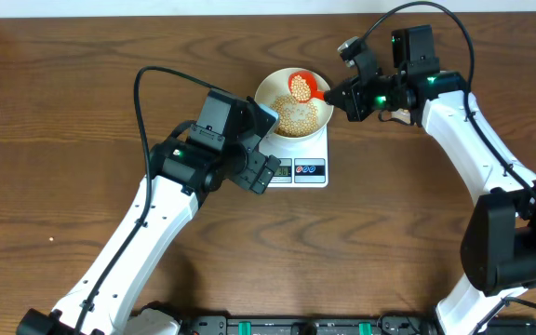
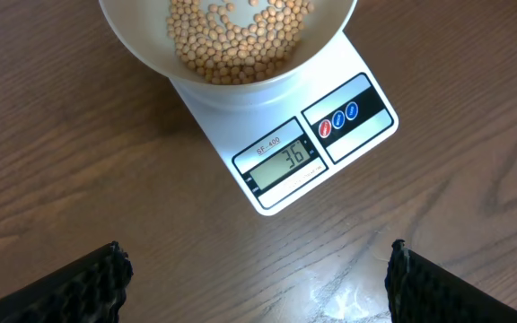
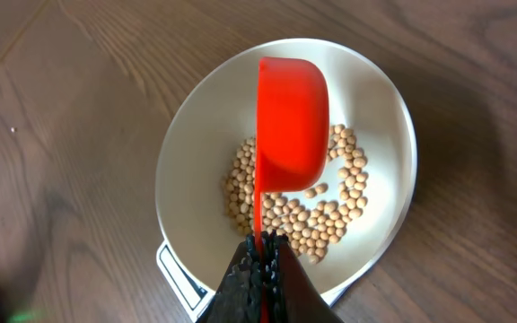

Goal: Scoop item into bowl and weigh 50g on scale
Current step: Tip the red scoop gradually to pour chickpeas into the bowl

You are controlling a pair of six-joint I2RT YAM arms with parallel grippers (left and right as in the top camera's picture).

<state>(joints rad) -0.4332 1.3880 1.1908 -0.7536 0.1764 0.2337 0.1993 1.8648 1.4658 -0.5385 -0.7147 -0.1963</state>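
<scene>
The cream-white bowl point(image 1: 270, 97) stands on the white scale point(image 1: 307, 170) and holds a pile of tan beans point(image 1: 294, 115). The bowl point(image 3: 196, 179) and beans point(image 3: 330, 211) also show in the right wrist view. My right gripper point(image 1: 341, 94) is shut on the handle of a red scoop point(image 1: 301, 86), held over the bowl with beans in it. In the right wrist view the scoop point(image 3: 290, 121) hangs above the beans. My left gripper point(image 1: 266, 173) is open and empty, just left of the scale's display. The display point(image 2: 281, 161) reads 36 in the left wrist view, below the bowl point(image 2: 142, 40).
Brown wooden table point(image 1: 82, 112) all around. The scale's three round buttons point(image 2: 337, 118) are right of the display. The left arm's body point(image 1: 203, 149) lies close to the scale's left side.
</scene>
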